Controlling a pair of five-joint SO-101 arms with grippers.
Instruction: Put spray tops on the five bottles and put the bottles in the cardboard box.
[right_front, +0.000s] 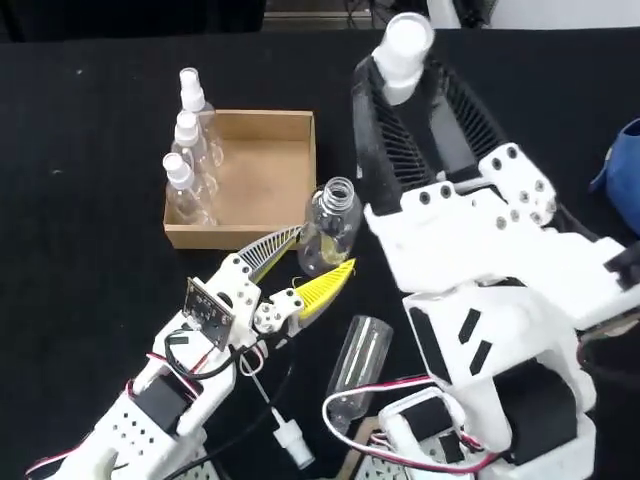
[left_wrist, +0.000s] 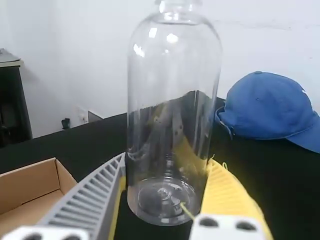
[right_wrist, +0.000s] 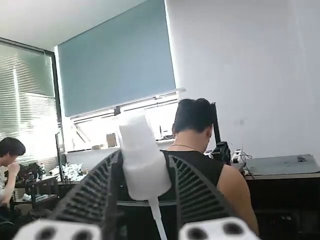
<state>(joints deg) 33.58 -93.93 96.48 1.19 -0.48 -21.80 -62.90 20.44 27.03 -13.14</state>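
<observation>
An uncapped clear bottle is held upright in the air near the cardboard box. My left gripper is shut on its base, grey finger on one side and yellow finger on the other. Raised above the table, my right gripper is shut on a white spray top, its tube hanging down. Three bottles with spray tops stand along the box's left wall. Another uncapped bottle lies on its side, with a loose spray top close by.
A blue cap lies on the black table at the right. The right half of the box floor is bare. The right arm's white body covers much of the table's right side.
</observation>
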